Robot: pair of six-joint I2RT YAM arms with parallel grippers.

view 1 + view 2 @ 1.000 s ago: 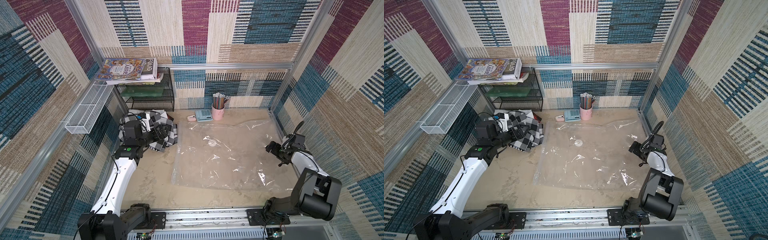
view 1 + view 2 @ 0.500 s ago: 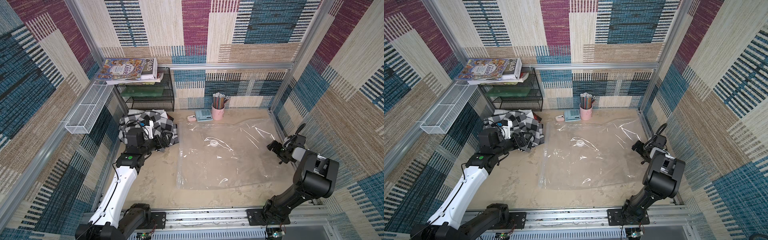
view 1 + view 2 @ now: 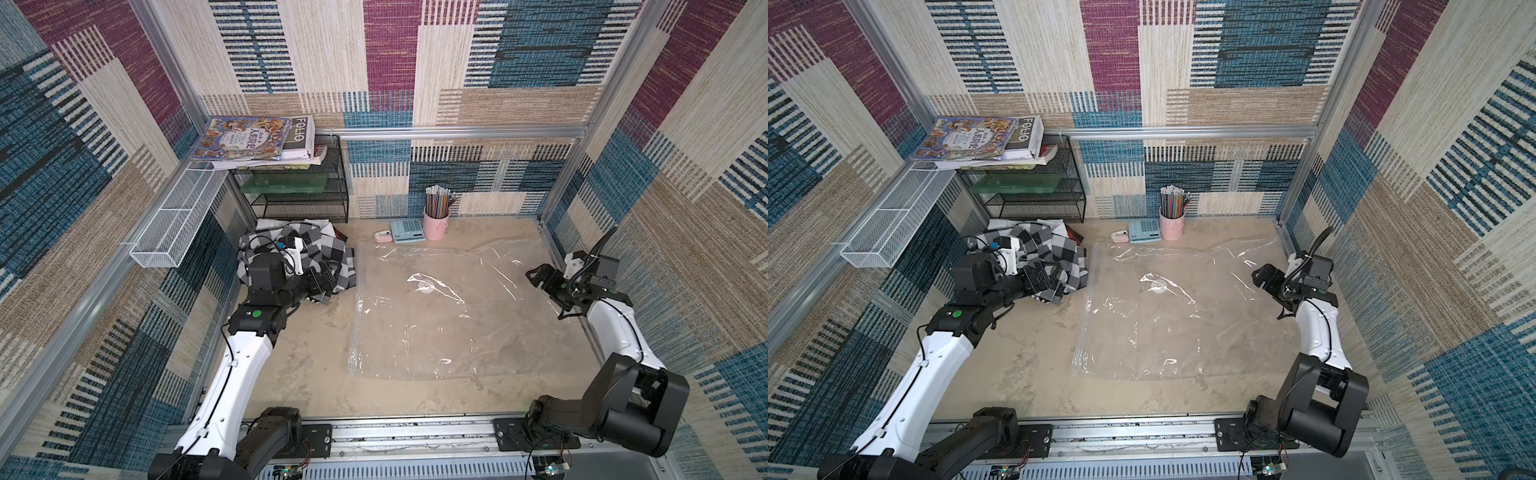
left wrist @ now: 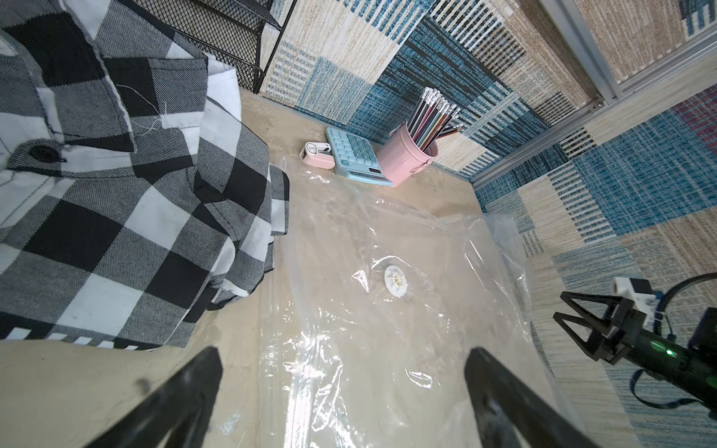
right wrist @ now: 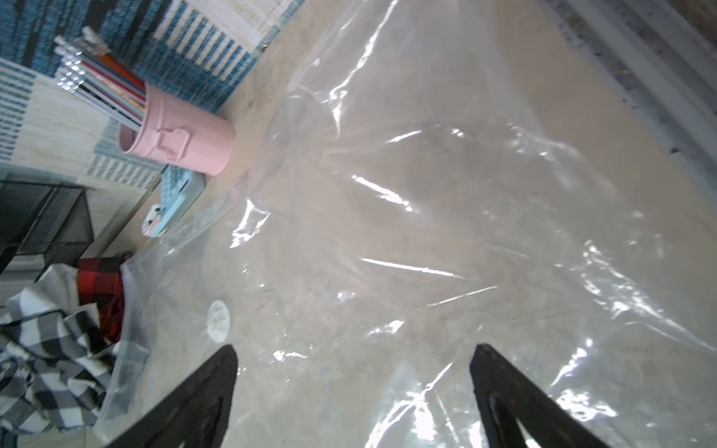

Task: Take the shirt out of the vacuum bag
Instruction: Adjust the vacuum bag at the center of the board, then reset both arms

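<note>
- One left arm (image 3: 245, 361) reaches over the left of the bench (image 3: 316, 365). Its left jaws stand wide open with nothing between them; the two fingers (image 4: 186, 395) are well apart.
- One shirt (image 3: 316, 257), black-and-white checked, lies crumpled on the bench outside the bag. It is just ahead of the left jaws and to their left, with the tips at its near edge.
- One red-and-black checked cloth (image 5: 99, 287) shows behind the shirt, farther from the left jaws.
- One vacuum bag (image 3: 436, 324), clear and crinkled, lies flat between the two pairs of jaws, and the bench shows through it. Its left edge lies against the shirt; I cannot tell whether they overlap.
- One round white valve (image 3: 424, 286) sits on the bag, about midway between the left jaws and the right jaws.
- Beyond the bag, well away from both pairs of jaws, stand one small pink item (image 3: 383, 237), one calculator (image 3: 407, 230) and one pink cup (image 3: 436, 224) of pencils.
- One right arm (image 3: 615, 328) holds the right jaws over the bag's right edge. They are wide open and grip nothing.
</note>
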